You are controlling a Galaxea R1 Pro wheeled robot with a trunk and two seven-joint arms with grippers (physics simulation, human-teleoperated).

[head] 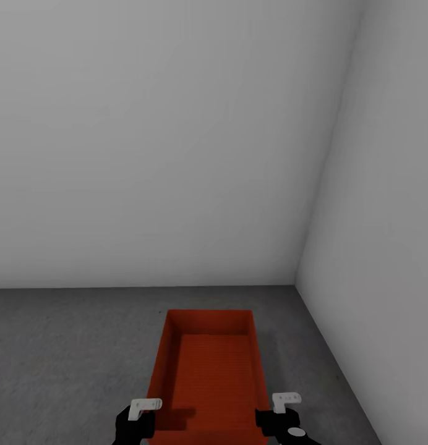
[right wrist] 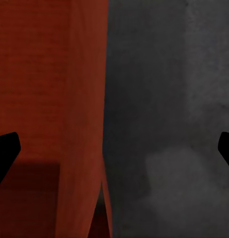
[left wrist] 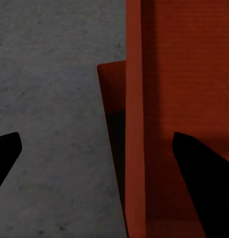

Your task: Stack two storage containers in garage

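Sitting on the dark grey speckled floor, a red-orange open-top storage container lies lengthwise ahead of the robot, close to the corner where two plain white-grey walls meet. Its interior is visible from the head view: thin upright walls and a ribbed base. In the left wrist view a second red-orange edge appears just beyond and below the container's long wall, which suggests another container beneath it, though the head view does not confirm this and I cannot tell for certain. A similar sliver of red shows at the foot of the wall in the right wrist view. The left gripper stands at the near left corner of the container, and the right gripper at the near right corner. In the left wrist view the left fingers are spread wide, one over the bare floor and the other over the container's interior, with the long wall between them and touched by neither. In the right wrist view the right fingers are likewise spread wide, one over the container's interior and the other over the floor, straddling the opposite long wall without contact. Neither gripper has hold of anything.
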